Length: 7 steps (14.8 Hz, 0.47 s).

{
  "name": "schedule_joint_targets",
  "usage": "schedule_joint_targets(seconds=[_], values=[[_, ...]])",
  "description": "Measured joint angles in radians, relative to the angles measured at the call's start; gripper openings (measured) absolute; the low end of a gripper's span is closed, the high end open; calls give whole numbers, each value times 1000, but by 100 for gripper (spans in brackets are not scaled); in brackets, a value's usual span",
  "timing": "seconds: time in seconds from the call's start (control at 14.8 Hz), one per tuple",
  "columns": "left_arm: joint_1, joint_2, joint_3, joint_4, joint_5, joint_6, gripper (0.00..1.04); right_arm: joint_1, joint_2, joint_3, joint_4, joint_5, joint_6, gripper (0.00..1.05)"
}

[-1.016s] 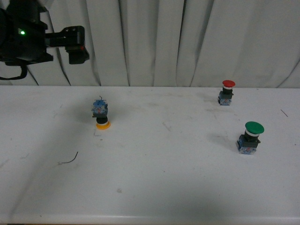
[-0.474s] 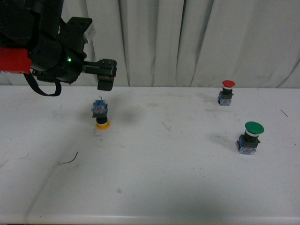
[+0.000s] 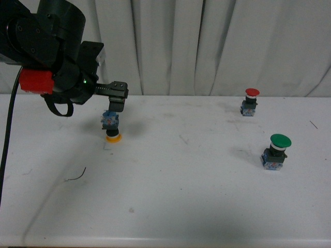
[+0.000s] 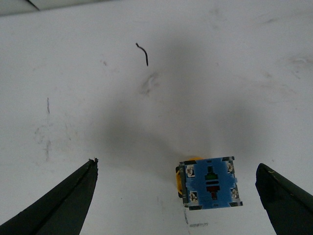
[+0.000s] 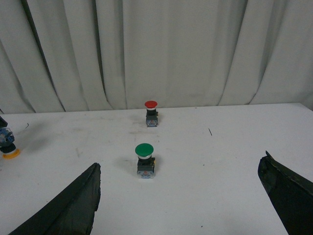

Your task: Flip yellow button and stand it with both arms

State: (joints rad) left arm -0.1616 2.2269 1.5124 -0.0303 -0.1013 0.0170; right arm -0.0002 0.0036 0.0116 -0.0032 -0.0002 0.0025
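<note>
The yellow button (image 3: 111, 127) stands upside down on the white table, yellow cap on the surface and blue-grey block on top. My left gripper (image 3: 119, 98) hangs open just above and behind it. From the left wrist, the button's blue base (image 4: 210, 182) lies between the two spread black fingers (image 4: 63, 205), nearer one of them, with the yellow cap peeking out beneath. The right wrist view catches the button (image 5: 8, 145) at its edge. My right gripper (image 5: 181, 196) is open with nothing in it and does not appear in the front view.
A red-capped button (image 3: 250, 102) stands upright at the back right, a larger green-capped one (image 3: 275, 151) nearer on the right. A thin dark wire scrap (image 3: 76, 176) lies front left. White curtains hang behind the table (image 3: 170, 196).
My left arm has swung in from the upper left and come down, so its gripper now hangs right over the yellow button. The buttons have not moved.
</note>
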Motion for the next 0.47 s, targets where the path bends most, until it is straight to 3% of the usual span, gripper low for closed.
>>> schedule_joint_targets(seconds=[0.47], values=[[-20, 30, 43, -45, 22, -71, 98, 0, 0, 0, 0, 0, 0, 98]])
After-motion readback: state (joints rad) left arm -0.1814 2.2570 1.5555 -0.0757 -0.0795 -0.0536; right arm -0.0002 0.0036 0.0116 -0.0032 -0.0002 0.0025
